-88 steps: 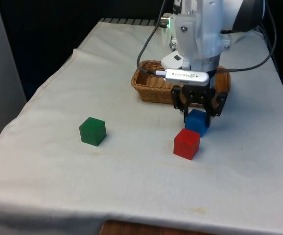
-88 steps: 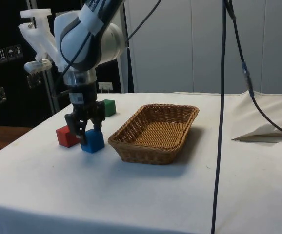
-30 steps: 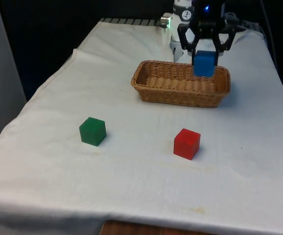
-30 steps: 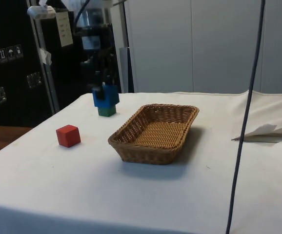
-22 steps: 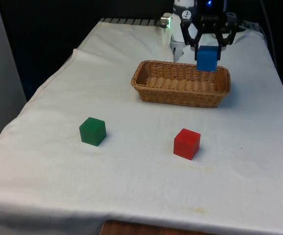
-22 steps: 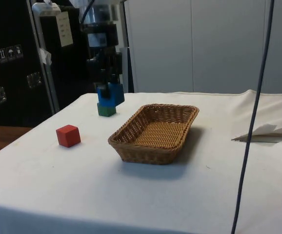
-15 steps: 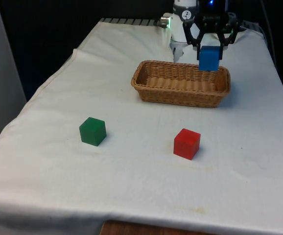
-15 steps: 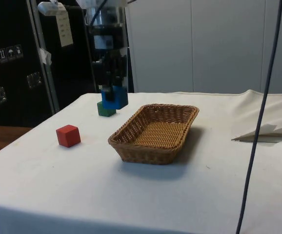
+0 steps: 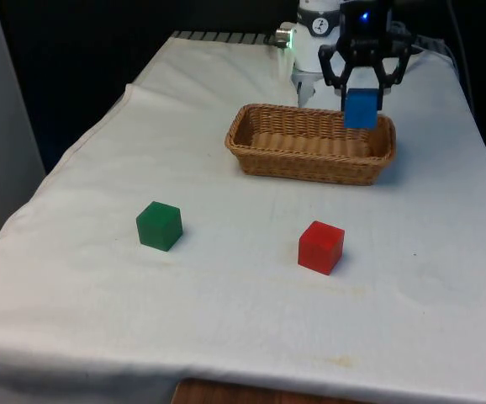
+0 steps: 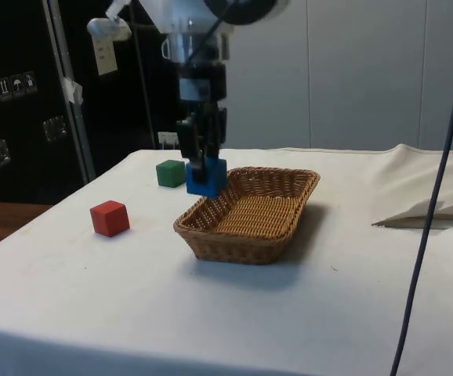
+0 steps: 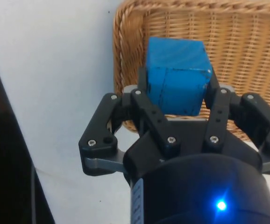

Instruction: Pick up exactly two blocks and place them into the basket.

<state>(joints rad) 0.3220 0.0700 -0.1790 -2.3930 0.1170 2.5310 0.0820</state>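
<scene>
Gripper (image 9: pixel 361 84) clamped on a blue block (image 9: pixel 361 108), the cube held in the air above the far right end of a wicker basket (image 9: pixel 264 155) as the front view shows it. From the side, the block (image 10: pixel 205 177) hangs over the basket's (image 10: pixel 226 241) rim, clear of the weave. The wrist view has the cube (image 11: pixel 177 82) pinched between both fingers (image 11: pixel 150 112) over the basket's corner. A green block (image 9: pixel 159 225) and a red block (image 9: pixel 320 247) sit well apart on the white cloth (image 9: pixel 226 320), nearer the camera.
</scene>
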